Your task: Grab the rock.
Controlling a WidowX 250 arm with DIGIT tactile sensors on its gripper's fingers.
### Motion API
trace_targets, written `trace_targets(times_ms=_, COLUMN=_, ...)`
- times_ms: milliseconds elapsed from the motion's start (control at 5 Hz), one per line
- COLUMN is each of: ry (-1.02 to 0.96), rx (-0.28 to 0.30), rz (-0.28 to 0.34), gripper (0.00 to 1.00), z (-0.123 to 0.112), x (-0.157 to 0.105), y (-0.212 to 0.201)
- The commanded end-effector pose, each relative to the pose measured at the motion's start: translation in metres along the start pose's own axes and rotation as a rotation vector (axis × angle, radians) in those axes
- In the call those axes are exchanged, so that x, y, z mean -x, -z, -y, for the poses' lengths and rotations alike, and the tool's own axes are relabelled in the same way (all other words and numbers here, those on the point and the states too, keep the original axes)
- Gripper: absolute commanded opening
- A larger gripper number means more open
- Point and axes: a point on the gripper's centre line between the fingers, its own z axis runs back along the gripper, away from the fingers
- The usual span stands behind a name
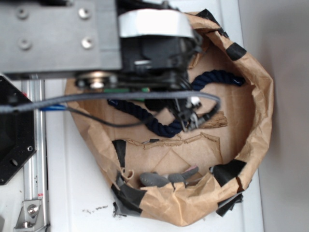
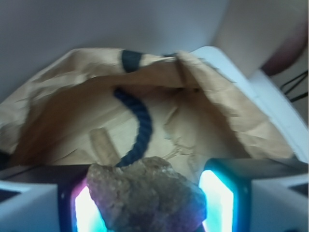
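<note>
in the wrist view the rock (image 2: 149, 198) is sitting at the bottom centre of the frame, between the two glowing fingers (image 2: 215, 200) — they are clenching on it, so the grasp itself looks made. behind it a navy rope (image 2: 140, 125) is lying across the paper-lined bin (image 2: 217, 92). next comes, i'd judge, a straight lift clear of the rope.

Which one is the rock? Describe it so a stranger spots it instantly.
Find the brown paper bin, then the tool with glowing pads above it. The rock sits between those pads: lumpy, mottled brown, unlike the dark blue rope below.
</note>
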Motion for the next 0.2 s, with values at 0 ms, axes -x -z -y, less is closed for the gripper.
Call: trace_targets(times_ms=0, ry=0.018, rx=0.028, rz=0.037, gripper=0.00, z=0.0022, x=-0.0167, y=-0.0096)
